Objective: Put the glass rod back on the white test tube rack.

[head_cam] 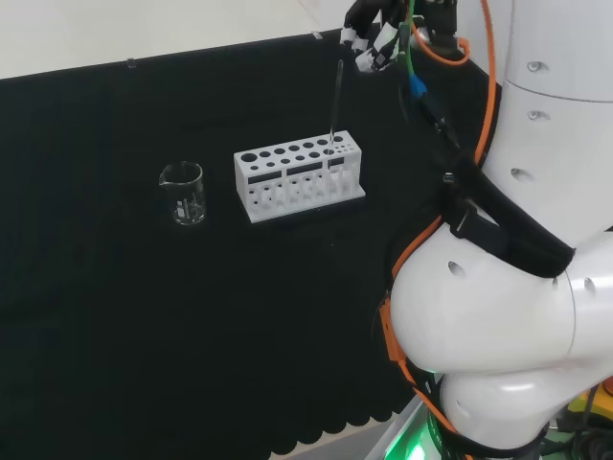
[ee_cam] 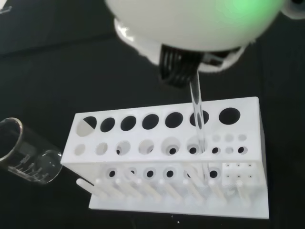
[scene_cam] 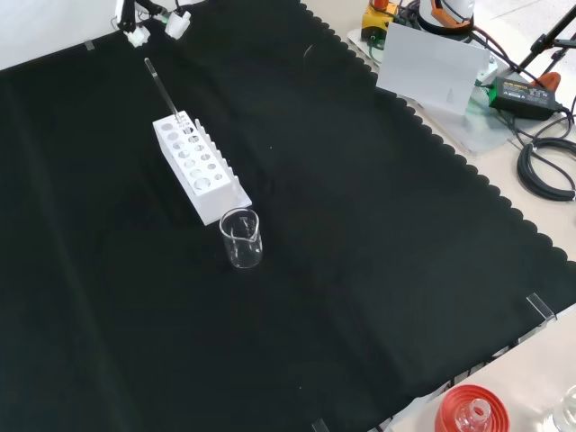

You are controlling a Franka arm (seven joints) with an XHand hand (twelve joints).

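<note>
Clear glass rod (head_cam: 335, 103) standing nearly upright in a hole near the right end of the white plastic test tube rack (head_cam: 299, 175) in the head view, tilted slightly. Black and white hand (head_cam: 374, 43) just above and right of the rod's top, apart from it, fingers (scene_cam: 136, 36) loosely curled round nothing. Small clear glass beaker (head_cam: 183, 193) left of the rack on the black-clothed desk (head_cam: 144, 316).

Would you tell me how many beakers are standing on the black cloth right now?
1. The beaker stands left of the white test tube rack in the head view, in front of it in the front view. Other clear ware may be hard to spot.
</note>
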